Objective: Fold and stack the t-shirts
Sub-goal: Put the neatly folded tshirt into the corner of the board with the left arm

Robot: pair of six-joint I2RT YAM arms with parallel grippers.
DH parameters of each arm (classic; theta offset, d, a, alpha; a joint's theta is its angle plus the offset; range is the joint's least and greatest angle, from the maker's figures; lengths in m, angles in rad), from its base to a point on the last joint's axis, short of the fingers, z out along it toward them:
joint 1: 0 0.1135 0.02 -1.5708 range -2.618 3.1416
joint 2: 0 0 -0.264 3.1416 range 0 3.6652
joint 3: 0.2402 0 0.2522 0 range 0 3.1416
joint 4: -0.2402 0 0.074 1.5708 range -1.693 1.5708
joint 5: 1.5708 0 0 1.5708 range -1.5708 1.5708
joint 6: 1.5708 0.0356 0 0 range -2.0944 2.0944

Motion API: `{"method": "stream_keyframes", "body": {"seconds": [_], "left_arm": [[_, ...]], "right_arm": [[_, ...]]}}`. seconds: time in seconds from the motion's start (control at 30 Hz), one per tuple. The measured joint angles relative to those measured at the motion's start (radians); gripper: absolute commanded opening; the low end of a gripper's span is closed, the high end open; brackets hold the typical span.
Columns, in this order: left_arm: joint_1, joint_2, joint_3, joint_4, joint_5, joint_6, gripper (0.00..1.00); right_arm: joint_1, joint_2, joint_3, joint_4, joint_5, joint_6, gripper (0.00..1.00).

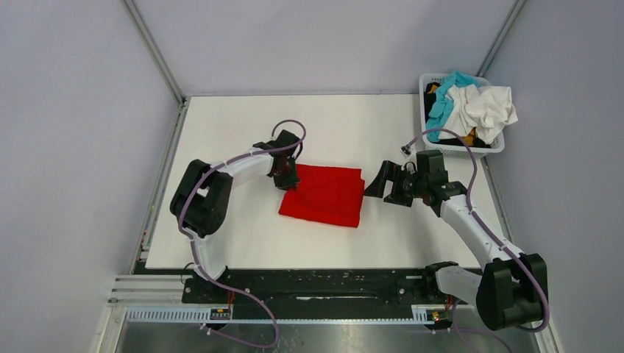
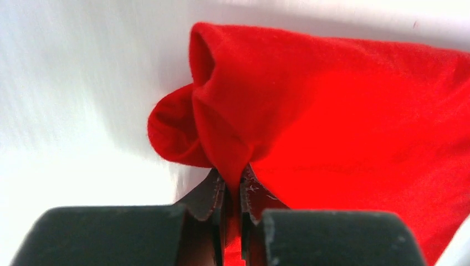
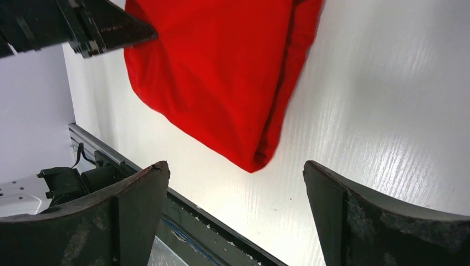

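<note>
Table (image 1: 309, 125) bare around red t-shirt (image 1: 324, 195); basket (image 1: 425, 110) (heaped) blocks far-right corner.

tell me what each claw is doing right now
left claw: shut on the red t-shirt, pinching its edge
right claw: open, holding nothing

Plain red t-shirt (image 1: 324, 195), white table (image 1: 235, 132)

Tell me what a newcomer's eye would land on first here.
The bright red t-shirt, folded into a rectangle, dominates the middle of the white table. The left gripper is pinched shut on its left edge, bunching the cloth, while the right gripper stands open just off its right edge. At the far right corner, a white lattice basket holds a heap of crumpled t-shirts, white and teal on top.
</note>
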Motion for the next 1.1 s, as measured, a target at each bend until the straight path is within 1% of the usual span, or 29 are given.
{"method": "stream_keyframes", "body": {"seconds": [0.07,0.13,0.33,0.43,0.57,0.77,0.87,1.0,1.03,1.1], "left_arm": [[-0.002,0.033,0.057,-0.024,-0.051,0.02,0.0],[-0.001,0.069,0.129,-0.071,-0.132,0.043,0.0],[0.041,0.172,0.361,-0.215,-0.451,0.13,0.0],[0.1,0.239,0.492,-0.269,-0.576,0.195,0.0],[0.215,0.361,0.694,-0.316,-0.677,0.268,0.0],[0.373,0.465,0.865,-0.321,-0.698,0.382,0.0],[0.44,0.503,0.94,-0.294,-0.704,0.459,0.0],[0.491,0.553,1.003,-0.242,-0.713,0.574,0.02],[0.505,0.601,1.047,-0.2,-0.723,0.644,0.03],[0.513,0.62,1.065,-0.2,-0.729,0.665,0.04]], "right_arm": [[-0.001,0.004,0.0,-0.006,0.001,-0.003,0.99],[-0.002,0.01,0.0,-0.009,0.002,-0.007,0.99],[-0.006,0.027,0.0,-0.019,0.027,-0.024,1.0],[-0.008,0.027,0.001,-0.024,0.048,-0.033,1.0],[-0.008,0.029,0.001,-0.025,0.069,-0.046,0.99],[-0.011,0.048,0.003,-0.03,0.097,-0.059,0.99],[-0.014,0.054,0.007,-0.042,0.115,-0.068,0.99],[-0.015,0.056,0.016,-0.05,0.14,-0.079,0.99],[-0.016,0.061,0.02,-0.055,0.154,-0.085,1.0],[-0.016,0.063,0.02,-0.056,0.159,-0.086,0.99]]}}
